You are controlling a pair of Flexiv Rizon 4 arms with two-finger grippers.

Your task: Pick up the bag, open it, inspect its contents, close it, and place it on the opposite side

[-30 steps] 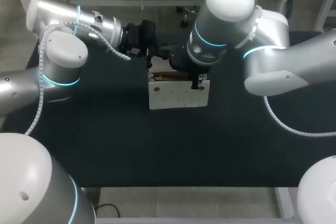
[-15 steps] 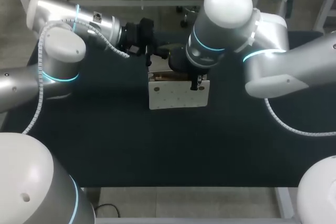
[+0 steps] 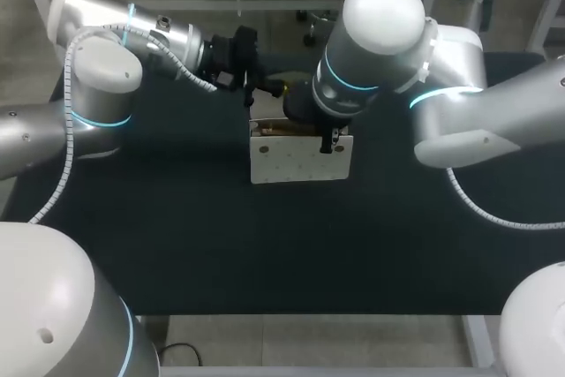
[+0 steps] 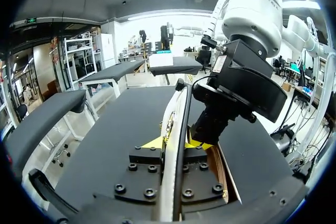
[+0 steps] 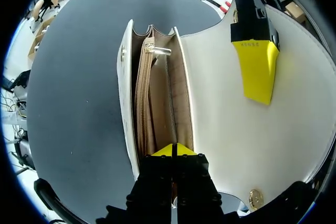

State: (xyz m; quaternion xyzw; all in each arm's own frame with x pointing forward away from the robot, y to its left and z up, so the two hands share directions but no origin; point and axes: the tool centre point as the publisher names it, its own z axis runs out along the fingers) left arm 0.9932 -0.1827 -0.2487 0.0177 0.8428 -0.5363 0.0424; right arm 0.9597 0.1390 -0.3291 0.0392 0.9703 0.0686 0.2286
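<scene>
Halfway-ish: got bag [image 3: 300,159] open at desk [image 3: 177,245] centre, toward 12 o'clock. Pinching flap [image 5: 220,129] with left end effector [image 4: 176,144], right end effector [image 5: 176,150] pressed together at mouth [image 5: 157,87]. Yet to close, move across.

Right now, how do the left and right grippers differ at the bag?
The left gripper grips the white flap, a finger on each face; the right gripper hangs over the tan interior, jaws together. The left is tilted well over, nearer level than upright; the right points down at a slight slant. Both have yellow tips.
</scene>
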